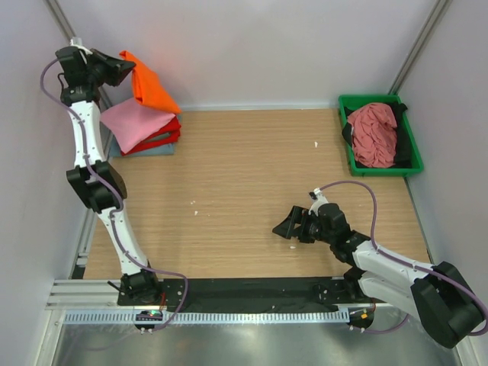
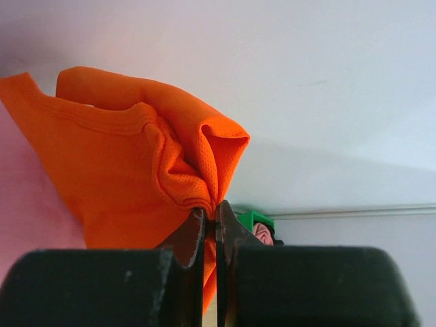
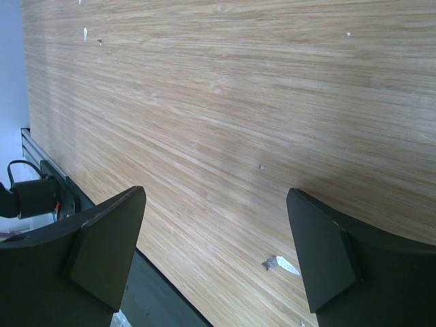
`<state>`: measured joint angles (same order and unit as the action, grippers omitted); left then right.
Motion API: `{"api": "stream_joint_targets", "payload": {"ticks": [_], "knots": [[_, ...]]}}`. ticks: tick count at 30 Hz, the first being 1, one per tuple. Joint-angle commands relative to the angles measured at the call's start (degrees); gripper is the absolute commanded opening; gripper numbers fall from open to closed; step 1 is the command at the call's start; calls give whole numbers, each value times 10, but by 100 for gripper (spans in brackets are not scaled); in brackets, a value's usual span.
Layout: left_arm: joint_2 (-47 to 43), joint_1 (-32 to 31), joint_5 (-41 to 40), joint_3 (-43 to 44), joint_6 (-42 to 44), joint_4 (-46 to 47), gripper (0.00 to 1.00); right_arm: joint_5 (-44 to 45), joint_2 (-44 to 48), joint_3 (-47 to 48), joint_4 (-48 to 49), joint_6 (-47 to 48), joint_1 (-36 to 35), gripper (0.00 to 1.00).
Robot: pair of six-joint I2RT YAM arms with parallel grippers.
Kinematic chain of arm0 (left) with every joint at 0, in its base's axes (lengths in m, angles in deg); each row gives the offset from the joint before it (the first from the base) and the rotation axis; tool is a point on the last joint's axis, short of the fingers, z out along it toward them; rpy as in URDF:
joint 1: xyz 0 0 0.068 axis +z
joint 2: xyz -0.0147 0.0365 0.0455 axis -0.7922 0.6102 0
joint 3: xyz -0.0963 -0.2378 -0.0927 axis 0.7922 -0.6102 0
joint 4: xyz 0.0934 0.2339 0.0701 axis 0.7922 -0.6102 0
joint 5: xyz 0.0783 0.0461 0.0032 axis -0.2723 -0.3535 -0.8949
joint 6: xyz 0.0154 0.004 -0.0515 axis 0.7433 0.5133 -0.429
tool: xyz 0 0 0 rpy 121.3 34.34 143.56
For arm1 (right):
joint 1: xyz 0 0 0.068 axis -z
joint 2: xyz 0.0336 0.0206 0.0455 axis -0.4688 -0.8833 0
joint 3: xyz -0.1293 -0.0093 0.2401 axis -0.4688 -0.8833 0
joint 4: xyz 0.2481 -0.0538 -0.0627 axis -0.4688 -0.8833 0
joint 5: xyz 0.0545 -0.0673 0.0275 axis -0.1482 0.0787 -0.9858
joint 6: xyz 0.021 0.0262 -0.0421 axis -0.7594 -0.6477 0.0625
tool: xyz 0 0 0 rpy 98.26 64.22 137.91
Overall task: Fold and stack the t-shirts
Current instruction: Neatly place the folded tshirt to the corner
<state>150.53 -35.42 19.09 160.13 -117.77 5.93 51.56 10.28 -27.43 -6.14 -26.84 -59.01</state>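
Where left jaws meet, orange t-shirt (image 2: 129, 170) between them.

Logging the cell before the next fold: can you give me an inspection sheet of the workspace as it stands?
Surface: wooden table, bare centre, few white flecks.
Job's things: orange t-shirt held up far left over stacked pink t-shirt, red t-shirt, grey-blue t-shirt; dusty rose t-shirt and black cloth crumpled in green tray.
Clutter: nothing seen.
Grippers: left end effector shut on the orange t-shirt; right end effector open over bare table.
Cables: purple cable along each arm.
Surroundings: white walls, metal rail at near edge.
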Motion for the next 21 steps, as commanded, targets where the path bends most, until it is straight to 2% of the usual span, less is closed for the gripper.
{"api": "stream_joint_targets", "payload": {"ticks": [1,10,21], "knots": [[-46,12,36,-8,18,13,0,10,-1,3,22,11,-2,91],[-67,54,40,-51,81,-58,0,8,-7,4,23,11,-2,91],[-50,96,24,-34,196,-181,4,3,-17,8,25,12,-2,91]]}}
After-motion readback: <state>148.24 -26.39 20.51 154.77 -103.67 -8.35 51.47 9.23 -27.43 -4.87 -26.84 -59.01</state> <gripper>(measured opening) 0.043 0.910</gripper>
